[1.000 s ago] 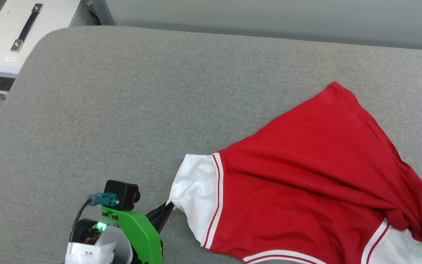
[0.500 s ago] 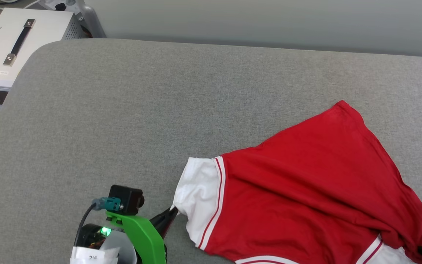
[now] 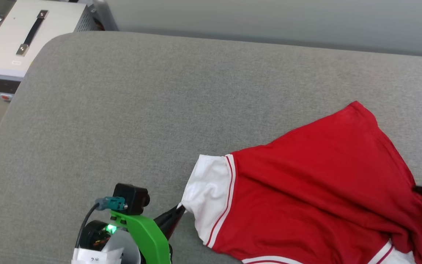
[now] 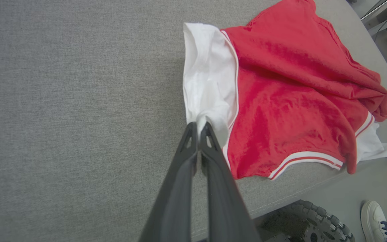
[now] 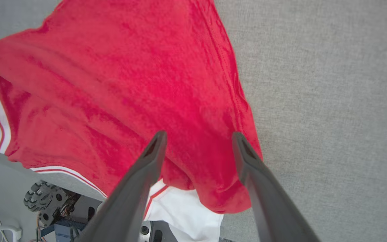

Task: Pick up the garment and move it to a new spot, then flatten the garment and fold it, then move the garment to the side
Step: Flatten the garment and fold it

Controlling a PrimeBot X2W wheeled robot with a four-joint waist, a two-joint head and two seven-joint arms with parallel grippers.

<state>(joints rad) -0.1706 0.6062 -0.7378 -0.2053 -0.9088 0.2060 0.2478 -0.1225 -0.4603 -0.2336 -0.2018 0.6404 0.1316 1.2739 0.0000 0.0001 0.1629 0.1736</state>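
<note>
Two grippers: my left gripper (image 4: 200, 126) and my right gripper (image 5: 197, 136).
Left gripper: fingers pressed together, pinching the corner of one white sleeve of the garment (image 3: 317, 183).
Right gripper: fingers spread wide with nothing clamped. The tips are over the red body near its side hem. I cannot tell whether they touch it.
Garment: red with white sleeves and striped trim. It lies rumpled on the grey cushion (image 3: 123, 110), on my right side, with the other white sleeve hanging past the near edge.
Beside cushion: white case with a black handle (image 3: 24, 36), far left.
</note>
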